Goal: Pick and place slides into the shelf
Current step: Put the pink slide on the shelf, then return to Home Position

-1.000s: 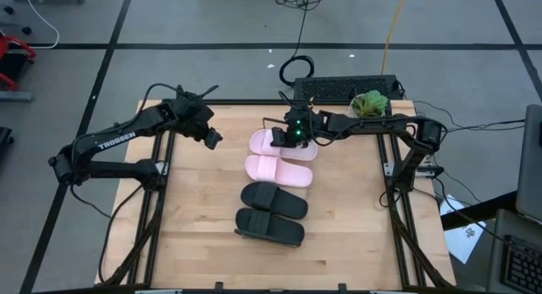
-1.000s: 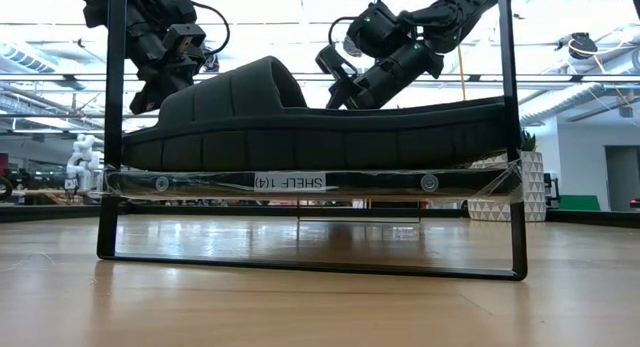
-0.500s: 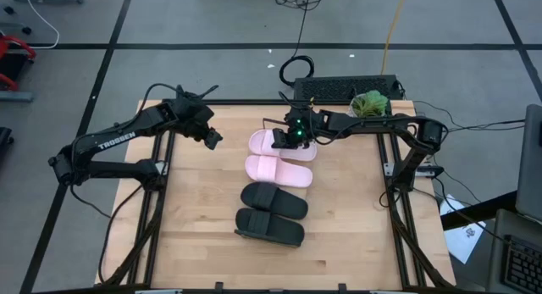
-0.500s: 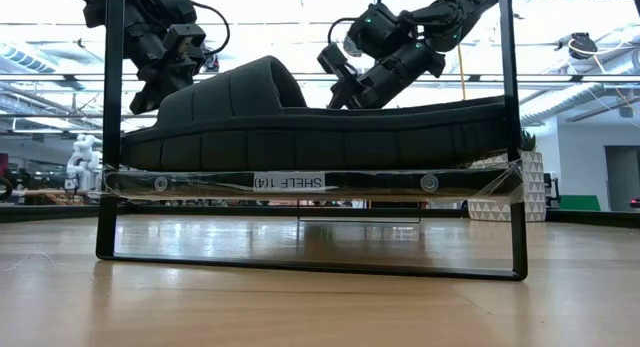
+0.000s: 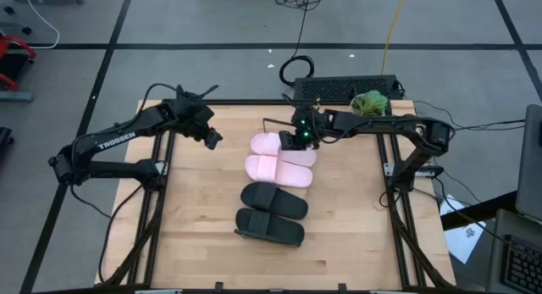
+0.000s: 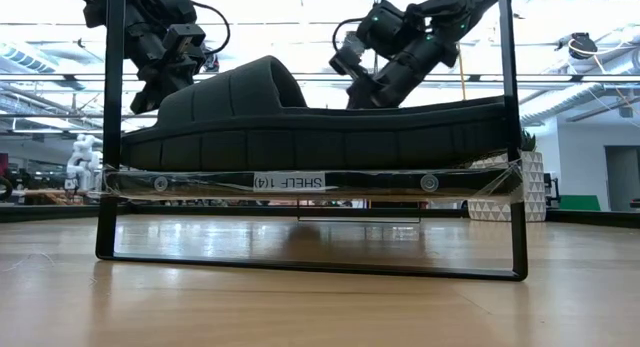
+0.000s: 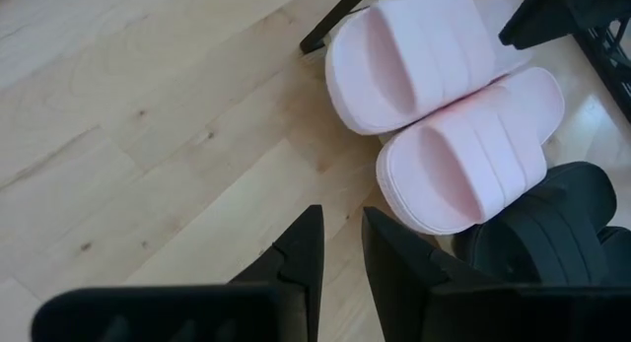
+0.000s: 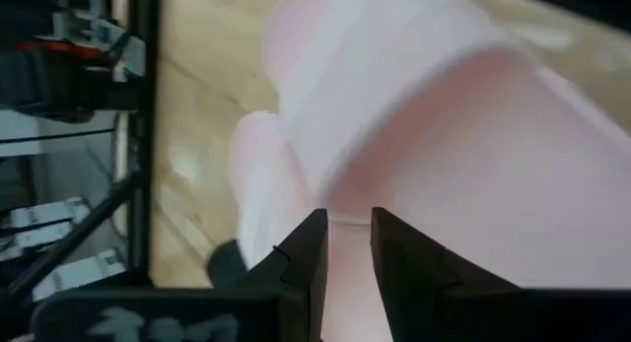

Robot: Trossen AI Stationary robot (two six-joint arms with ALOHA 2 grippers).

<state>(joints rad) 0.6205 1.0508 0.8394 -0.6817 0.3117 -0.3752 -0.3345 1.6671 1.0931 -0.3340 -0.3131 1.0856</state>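
Observation:
Two pale pink slides and two black slides lie side by side in a row on the shelf, soles down. In the low view the nearest black slide hides the others. My right gripper hangs just over the heel half of the far pink slide, its fingers a narrow gap apart with nothing between them. My left gripper waits above the bare table left of the row, also open by a narrow gap. My right gripper slants down from the table's right over the far pink slide's footbed, behind the strap. Whether its fingertips touch the slide I cannot tell. The slide lies flat on the shelf.
The shelf's dark wire frame stands upright at both ends of the row. A black box and a green plant sit at the table's far edge. Bare wood lies left and right of the slides.
My right gripper has drawn back a little toward the table's right edge, tipping as it went, with its finger gap unchanged. The far pink slide has shifted slightly toward the near pink one; the other slides lie as before.

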